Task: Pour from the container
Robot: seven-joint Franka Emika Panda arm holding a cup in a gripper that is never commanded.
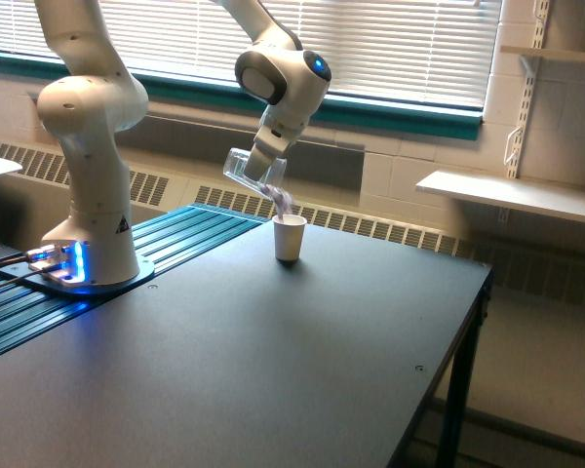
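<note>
A dark table (273,361) fills the near part of a room with white slatted blinds (390,44) over a teal sill (400,112) along the far wall.

Above the table's far side, the gripper (261,161) is clamped around the container (252,170), a small clear cup tipped steeply so its mouth points down toward the exterior view's right. A thin purplish-pink stream (284,202) runs from its lip into the white paper cup (290,238), which stands upright on the table just below and to the right of the container, apart from it.

No writing can be read on either cup. The only marking on the robot is a small dark triangular warning sticker (122,226) low on its base column; its symbol is too small to make out.

The wrist angles down and left from a rounded joint with a blue light (317,66), and the link above it rises out of the top edge. The thick white base column (88,185) stands at the left on a dark plate with glowing blue lights (63,263), mounted on a ribbed teal panel (127,283).

At far right, two white wall shelves (512,195) hang on slotted rails, and a baseboard heater grille (390,229) runs along the wall behind the table.
</note>
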